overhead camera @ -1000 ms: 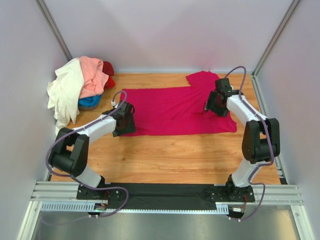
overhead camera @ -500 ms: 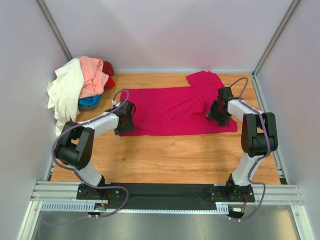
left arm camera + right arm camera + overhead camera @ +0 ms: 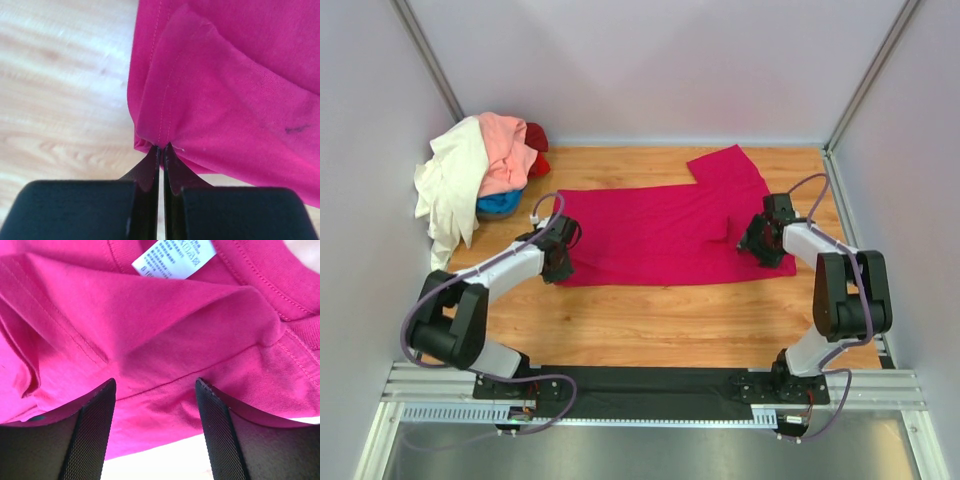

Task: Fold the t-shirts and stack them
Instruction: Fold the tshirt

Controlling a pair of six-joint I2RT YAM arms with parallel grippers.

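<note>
Now I am pulling the big pink shirt (image 3: 660, 225) closer to me on the counter (image 3: 650, 325). Both my arms have come back toward my side since a moment ago, and the shirt has slid along with them and is lying flatter. I think this is getting it ready for the first fold. My left claw (image 3: 161, 150) is pinching the shirt's left edge tight, low down by the wood, with its arm bending in from the left. My right claw (image 3: 155, 385) is sitting at the neck end, near the white tag (image 3: 174, 257), and its fingers are standing wide apart with cloth bunching between them, so it is not gripping. The other shirts (image 3: 480, 180) are waiting in a heap in the far left corner.
</note>
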